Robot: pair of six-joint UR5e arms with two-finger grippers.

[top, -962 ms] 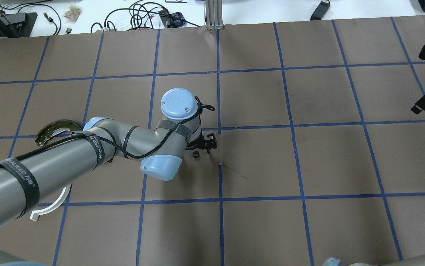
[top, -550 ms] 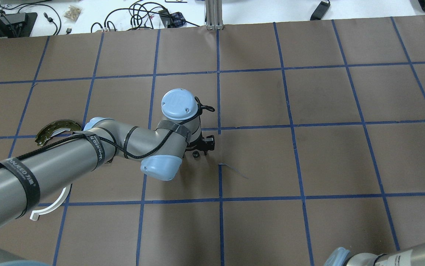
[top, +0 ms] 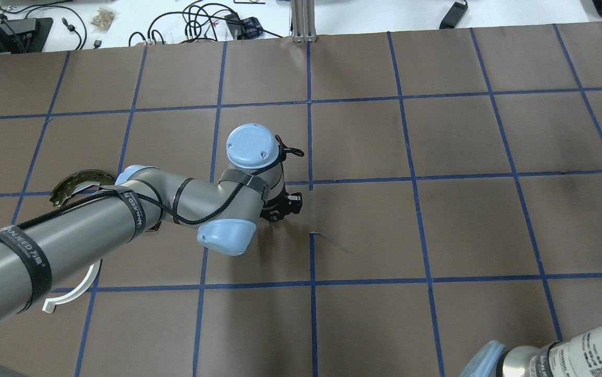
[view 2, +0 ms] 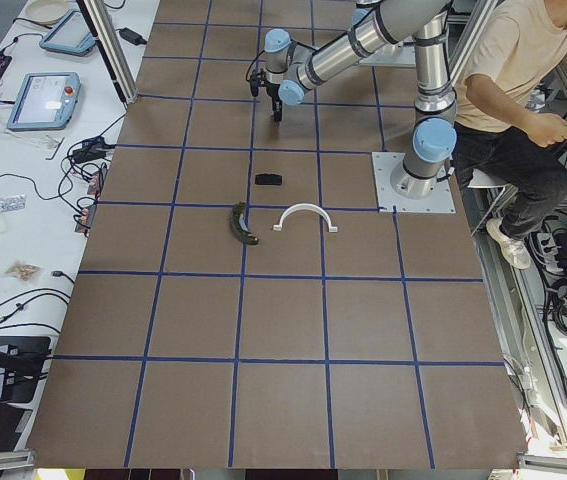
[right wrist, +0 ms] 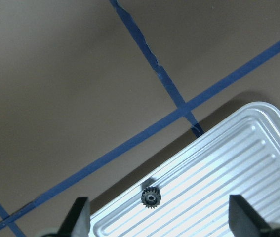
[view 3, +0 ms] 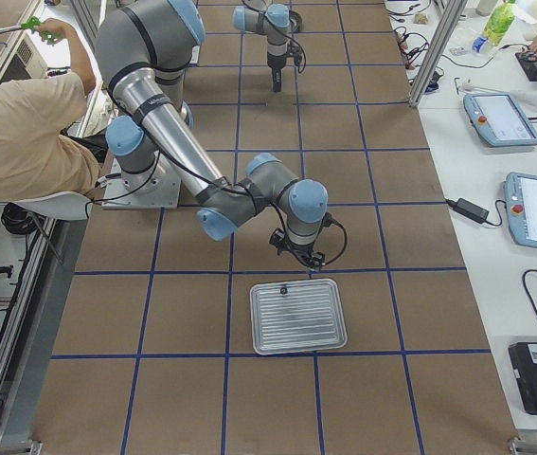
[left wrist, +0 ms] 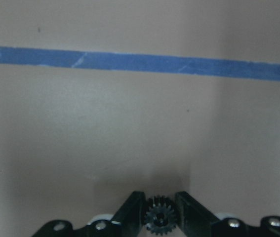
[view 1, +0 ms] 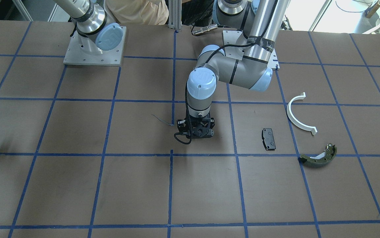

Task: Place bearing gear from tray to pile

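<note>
My left gripper (left wrist: 160, 210) is shut on a small black bearing gear (left wrist: 160, 218), low over the brown table near its middle. It also shows in the front view (view 1: 196, 132) and the overhead view (top: 280, 208). The pile lies to its side: a white half-ring (view 1: 297, 114), a black pad (view 1: 268, 138) and an olive brake shoe (view 1: 319, 157). My right gripper (right wrist: 159, 210) is open above the silver tray (right wrist: 228, 163), where a second black gear (right wrist: 151, 198) lies near the tray's edge. The tray (view 3: 306, 327) also shows in the exterior right view.
Blue tape lines grid the table. The left arm (top: 70, 235) covers part of the pile in the overhead view. An operator (view 3: 22, 133) sits behind the robot bases. Cables and tablets lie on the white benches beyond the table's edges.
The gear lay on the table under my left gripper; the gripper has shut on it. My right gripper has left the overhead view's right edge.
</note>
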